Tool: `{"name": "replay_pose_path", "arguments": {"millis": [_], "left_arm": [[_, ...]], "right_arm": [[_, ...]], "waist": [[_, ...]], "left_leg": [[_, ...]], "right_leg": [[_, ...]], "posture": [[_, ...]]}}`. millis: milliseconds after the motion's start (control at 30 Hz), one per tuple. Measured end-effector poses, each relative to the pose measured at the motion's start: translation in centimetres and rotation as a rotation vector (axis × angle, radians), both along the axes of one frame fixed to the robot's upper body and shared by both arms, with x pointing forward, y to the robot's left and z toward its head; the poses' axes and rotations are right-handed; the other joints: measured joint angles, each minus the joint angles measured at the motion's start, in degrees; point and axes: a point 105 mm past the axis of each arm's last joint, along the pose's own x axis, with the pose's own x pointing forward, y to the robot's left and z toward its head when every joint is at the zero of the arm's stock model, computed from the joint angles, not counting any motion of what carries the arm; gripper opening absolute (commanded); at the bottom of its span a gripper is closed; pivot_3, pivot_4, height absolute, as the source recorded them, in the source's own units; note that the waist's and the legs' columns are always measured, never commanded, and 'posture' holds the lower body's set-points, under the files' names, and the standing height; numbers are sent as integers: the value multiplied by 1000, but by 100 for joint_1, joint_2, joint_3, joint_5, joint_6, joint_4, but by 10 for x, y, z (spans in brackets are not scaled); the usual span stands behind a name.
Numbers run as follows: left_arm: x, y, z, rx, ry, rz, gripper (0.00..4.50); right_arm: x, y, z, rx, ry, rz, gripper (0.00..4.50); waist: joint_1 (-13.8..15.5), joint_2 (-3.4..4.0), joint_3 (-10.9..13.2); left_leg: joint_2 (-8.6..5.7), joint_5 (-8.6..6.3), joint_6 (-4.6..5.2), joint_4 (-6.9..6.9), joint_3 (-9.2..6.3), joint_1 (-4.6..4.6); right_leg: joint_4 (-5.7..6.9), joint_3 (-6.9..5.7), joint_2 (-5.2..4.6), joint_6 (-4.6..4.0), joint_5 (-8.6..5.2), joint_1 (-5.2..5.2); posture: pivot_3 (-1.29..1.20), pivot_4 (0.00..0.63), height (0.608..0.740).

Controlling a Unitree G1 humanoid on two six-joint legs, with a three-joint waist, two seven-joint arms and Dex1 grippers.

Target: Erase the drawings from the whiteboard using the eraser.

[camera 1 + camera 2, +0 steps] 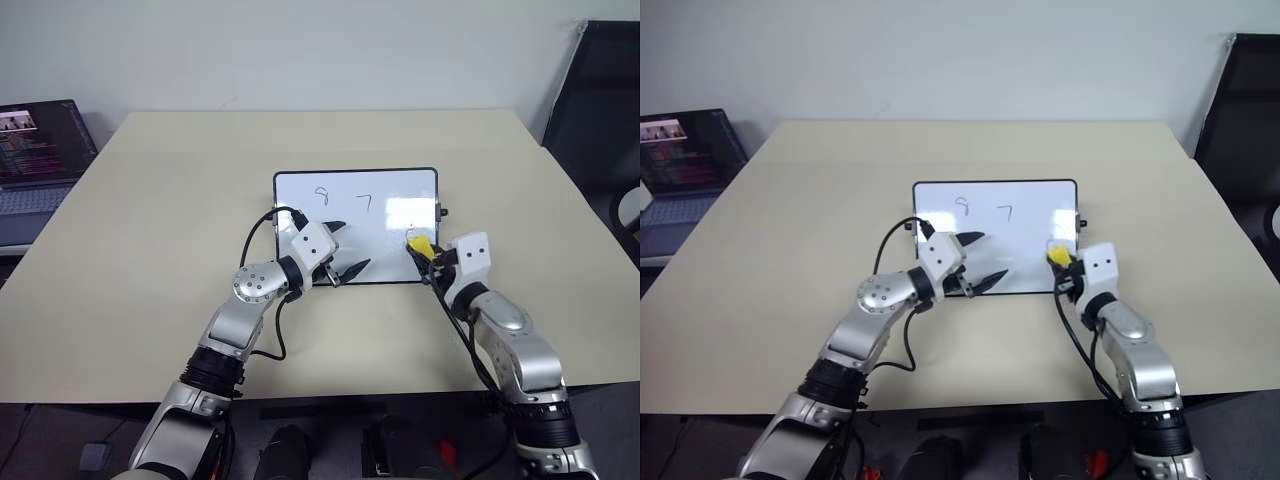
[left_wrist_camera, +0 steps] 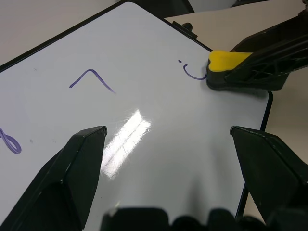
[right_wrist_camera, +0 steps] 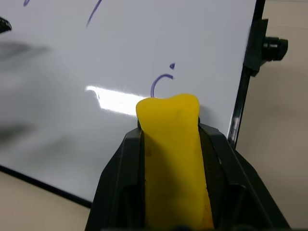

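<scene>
My right claw (image 1: 428,252) clamps the small yellow block eraser (image 3: 174,159) against the glossy white black-framed whiteboard (image 1: 380,225) on the beige tabletop (image 1: 150,250), just below a half-wiped purple mark (image 3: 161,83), while my left claw (image 1: 343,250) hovers spread beside it.

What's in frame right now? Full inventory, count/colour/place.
table: 1, beige, spans the scene.
whiteboard: 1, white with thin black frame, flat at table centre.
drawings: 3 dark marks on the whiteboard; an 8 toward the robot's left, a 7 in the middle, and a part-erased mark at the eraser's tip.
eraser: 1, yellow, on the whiteboard near its right end, clamped in the right pincer.
laptop: 1, dark, screen lit, beyond the table's left edge.
dark chair-like object: 1, black, far right.
left pincer: 1, black fingers, open, over the whiteboard's near left part.
right pincer: 1, black fingers, shut on the eraser.
</scene>
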Motion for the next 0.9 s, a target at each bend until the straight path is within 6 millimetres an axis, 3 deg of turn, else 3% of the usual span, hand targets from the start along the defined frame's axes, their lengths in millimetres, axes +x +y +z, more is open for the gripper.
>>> {"name": "replay_pose_path", "arguments": {"millis": [167, 567, 767, 900], "left_arm": [[0, 1, -1, 0, 3, 2, 4500], [-2, -2, -2, -5, 6, -5, 4500], [-2, -2, -1, -3, 0, -6, 4500], [-2, 0, -1, 1, 2, -1, 4500]], "right_arm": [[0, 0, 1, 0, -1, 5, 1174], [37, 17, 33, -9, -160, 27, 1174], [35, 17, 28, -45, -144, 29, 1174], [21, 14, 16, -85, -108, 44, 1174]], "waist": [[-4, 0, 0], [-11, 0, 1], [-6, 0, 0], [6, -1, 0]], "left_leg": [[0, 0, 0, -1, 2, -2], [0, 4, 5, -5, 9, -9], [1, 4, 6, -2, 7, -3], [0, 4, 6, -3, 7, -6]], "right_leg": [[-5, 2, 0, 1, 1, 0], [-13, 5, 1, 5, 9, -7], [-5, 4, 1, 5, 9, -4], [-11, 4, 0, 5, 9, -4]], "posture": [[0, 150, 740], [0, 150, 740], [0, 150, 740], [0, 150, 740]]}}
